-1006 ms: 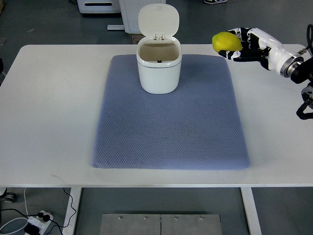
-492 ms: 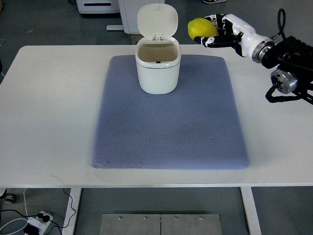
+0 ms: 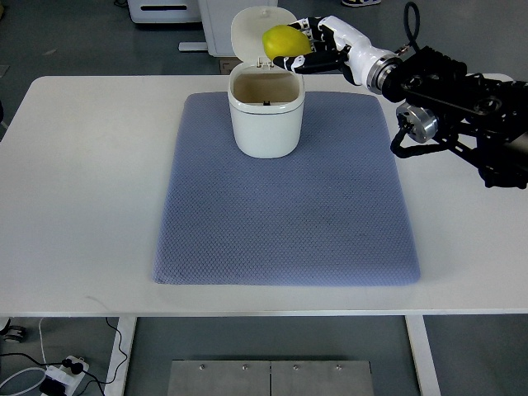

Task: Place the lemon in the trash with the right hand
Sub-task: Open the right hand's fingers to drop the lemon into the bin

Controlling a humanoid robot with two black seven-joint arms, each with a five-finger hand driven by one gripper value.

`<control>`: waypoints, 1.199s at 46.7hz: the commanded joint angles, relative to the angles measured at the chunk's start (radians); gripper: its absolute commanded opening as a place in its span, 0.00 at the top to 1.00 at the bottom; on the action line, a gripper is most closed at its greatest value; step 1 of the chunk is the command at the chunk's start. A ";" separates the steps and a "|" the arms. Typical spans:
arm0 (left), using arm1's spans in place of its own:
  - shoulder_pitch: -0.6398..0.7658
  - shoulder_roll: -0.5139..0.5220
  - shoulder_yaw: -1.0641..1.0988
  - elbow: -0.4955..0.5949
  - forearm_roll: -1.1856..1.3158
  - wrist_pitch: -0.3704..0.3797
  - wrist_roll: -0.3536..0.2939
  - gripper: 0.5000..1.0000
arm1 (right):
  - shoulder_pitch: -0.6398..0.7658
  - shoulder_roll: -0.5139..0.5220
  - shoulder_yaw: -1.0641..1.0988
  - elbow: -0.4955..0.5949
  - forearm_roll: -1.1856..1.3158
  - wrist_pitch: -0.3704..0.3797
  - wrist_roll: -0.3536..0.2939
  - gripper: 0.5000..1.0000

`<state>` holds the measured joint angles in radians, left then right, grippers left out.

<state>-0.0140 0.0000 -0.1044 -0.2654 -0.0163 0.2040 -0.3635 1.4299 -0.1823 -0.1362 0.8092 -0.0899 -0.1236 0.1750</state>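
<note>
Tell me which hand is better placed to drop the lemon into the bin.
Right. The right hand already grips the lemon, held in front of the raised lid near the rear rim of the open trash bin. The left arm is out of view.

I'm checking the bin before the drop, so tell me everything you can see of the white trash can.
The trash can is a small white bin with rounded corners, plastic by its look. It stands upright on the far part of the blue-grey mat. Its hinged lid is flipped up at the back, leaving the mouth open, with a tan interior. Nothing visibly touches it except the mat; the lemon in the right hand appears in front of the lid.
</note>
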 commanded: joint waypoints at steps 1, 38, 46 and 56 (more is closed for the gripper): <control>0.000 0.000 0.000 0.000 -0.001 0.000 0.000 0.00 | 0.006 0.038 0.000 -0.057 -0.001 0.010 -0.003 1.00; 0.000 0.000 0.000 0.000 -0.001 0.000 0.000 0.00 | -0.008 0.083 -0.036 -0.123 -0.010 0.019 -0.006 0.85; 0.000 0.000 0.000 0.000 0.001 0.000 0.000 0.00 | -0.008 0.083 -0.034 -0.123 -0.011 0.016 -0.005 0.59; 0.000 0.000 0.000 0.000 -0.001 0.000 0.000 0.00 | -0.008 0.086 -0.034 -0.123 -0.011 0.016 -0.005 0.49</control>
<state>-0.0138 0.0000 -0.1043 -0.2654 -0.0164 0.2040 -0.3635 1.4221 -0.0998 -0.1706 0.6855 -0.1013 -0.1073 0.1704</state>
